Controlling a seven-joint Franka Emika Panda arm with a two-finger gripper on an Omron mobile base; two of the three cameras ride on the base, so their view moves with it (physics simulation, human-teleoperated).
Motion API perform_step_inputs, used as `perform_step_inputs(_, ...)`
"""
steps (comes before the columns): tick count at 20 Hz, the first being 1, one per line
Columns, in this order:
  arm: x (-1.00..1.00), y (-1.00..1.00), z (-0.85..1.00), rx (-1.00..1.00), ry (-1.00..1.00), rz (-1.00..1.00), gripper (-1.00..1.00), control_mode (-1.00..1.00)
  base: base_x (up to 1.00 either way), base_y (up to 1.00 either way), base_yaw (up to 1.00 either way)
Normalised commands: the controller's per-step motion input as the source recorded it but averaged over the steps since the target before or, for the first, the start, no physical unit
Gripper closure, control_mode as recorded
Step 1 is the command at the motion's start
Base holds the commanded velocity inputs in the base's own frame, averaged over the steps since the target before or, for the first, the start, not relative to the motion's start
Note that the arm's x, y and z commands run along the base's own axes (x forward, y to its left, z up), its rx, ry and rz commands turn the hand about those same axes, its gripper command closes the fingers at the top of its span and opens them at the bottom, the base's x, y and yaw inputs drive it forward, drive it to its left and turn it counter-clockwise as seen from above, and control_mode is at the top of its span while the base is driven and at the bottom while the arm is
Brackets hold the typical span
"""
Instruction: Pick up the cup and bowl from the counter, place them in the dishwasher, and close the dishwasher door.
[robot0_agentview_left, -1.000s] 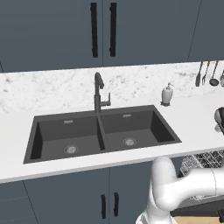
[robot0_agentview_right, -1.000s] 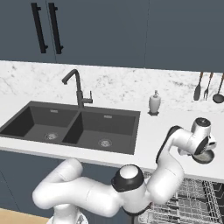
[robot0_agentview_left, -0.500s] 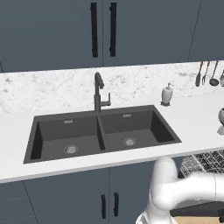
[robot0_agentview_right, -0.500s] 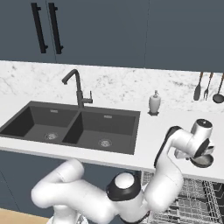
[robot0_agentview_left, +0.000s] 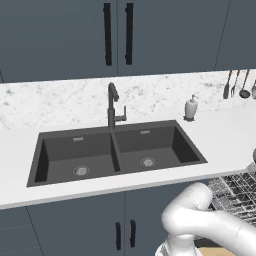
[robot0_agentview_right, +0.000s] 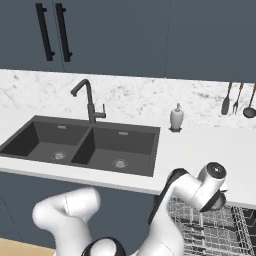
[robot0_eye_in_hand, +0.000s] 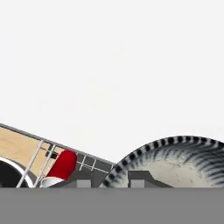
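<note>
So in the hand view the gripper (robot0_eye_in_hand: 109, 179) sits bottom center, fingers clamped on the rim of a bowl (robot0_eye_in_hand: 175, 162) with a black-and-white striped edge, lower right. The red cup (robot0_eye_in_hand: 61, 168) lies tipped in the dishwasher's wire rack (robot0_eye_in_hand: 41, 153) at lower left. Right base view: rack (robot0_agentview_right: 200, 232) pulled out under the counter (robot0_agentview_right: 200, 145), lower right, arm's wrist above it. Soap dispenser (robot0_agentview_right: 176, 117) stands right of the sink (robot0_agentview_right: 80, 145).

Left base view from behind the arm, looking forward and down, dark double sink (robot0_agentview_left: 117, 152) central, white counter (robot0_agentview_left: 230, 132) across, right base view sharing both, sink (robot0_agentview_right: 82, 145) toward 9 o'clock, hand view very close, tilted, pale wire rack (robot0_eye_in_hand: 43, 154) at 7 o'clock
</note>
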Motion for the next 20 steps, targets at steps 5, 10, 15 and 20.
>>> perform_step_inputs(5,-1.00,0.38,0.21,-0.05,0.40,0.07,1.00,-1.00,0.00,0.00,0.00)
perform_step_inputs(10,-1.00,0.03,-0.02,-0.03,0.14,0.48,1.00,-1.00,0.00,0.00,0.00)
perform_step_inputs(15,-0.82,0.00,-0.02,0.00,-0.03,0.69,1.00,-1.00,0.00,0.00,0.00)
perform_step_inputs(20,-0.47,0.09,-0.24,0.00,-0.22,0.65,1.00,-1.00,0.00,0.00,0.00)
